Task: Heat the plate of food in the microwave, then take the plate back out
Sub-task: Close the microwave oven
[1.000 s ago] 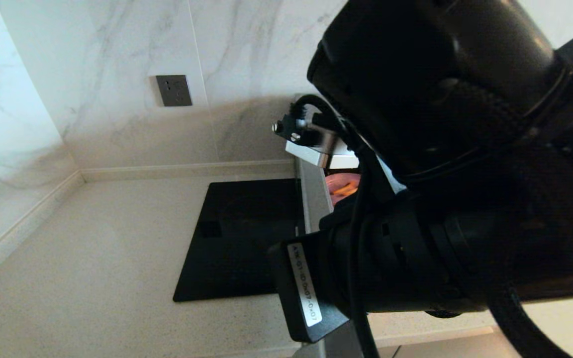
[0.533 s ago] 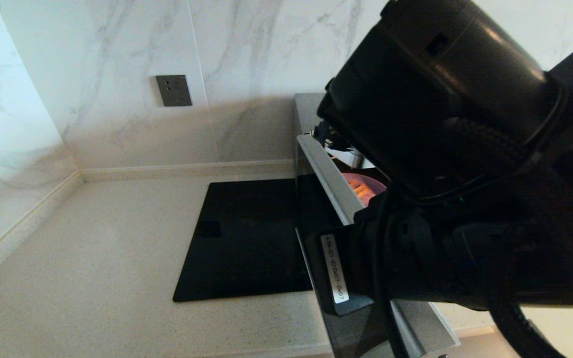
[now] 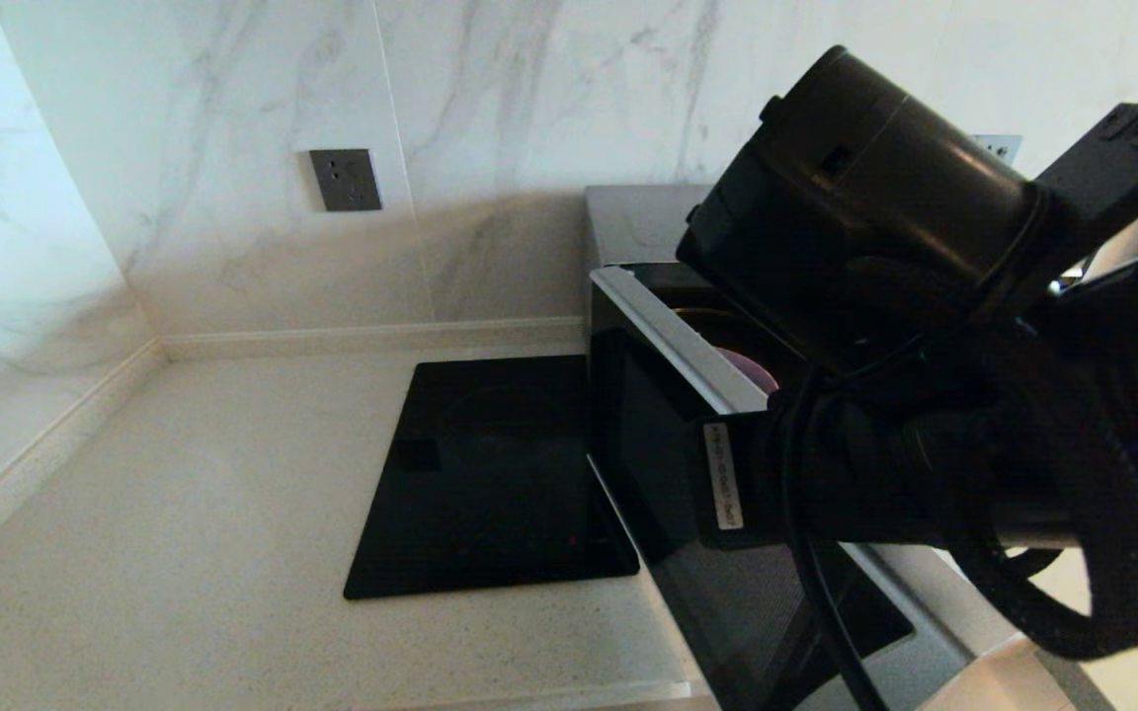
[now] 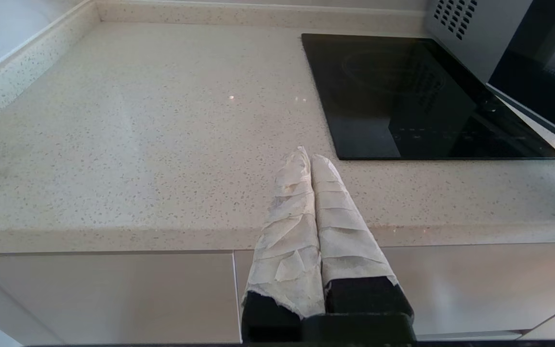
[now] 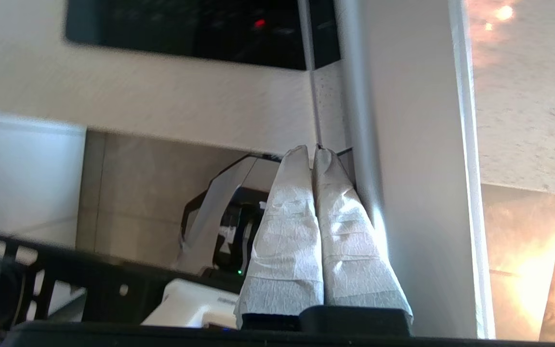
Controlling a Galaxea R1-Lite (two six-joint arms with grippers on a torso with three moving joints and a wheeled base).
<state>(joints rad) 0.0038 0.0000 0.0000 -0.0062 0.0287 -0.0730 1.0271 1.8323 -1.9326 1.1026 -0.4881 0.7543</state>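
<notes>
The microwave stands at the right of the counter with its dark glass door standing partly open. Over the door's silver top edge only a sliver of the lilac plate of food shows inside. My right arm fills the head view in front of the microwave and hides its own gripper there. In the right wrist view my right gripper is shut and empty, its taped fingertips right beside a silver-grey edge. My left gripper is shut and empty over the counter's front edge.
A flat black glass cooktop lies in the counter just left of the microwave. Marble walls close the back and left, with a grey socket plate on the back wall. Pale cabinet fronts run below the counter edge.
The microwave door has swung round from wide open toward shut. My right arm has moved right with it. Less of the plate shows than before.
</notes>
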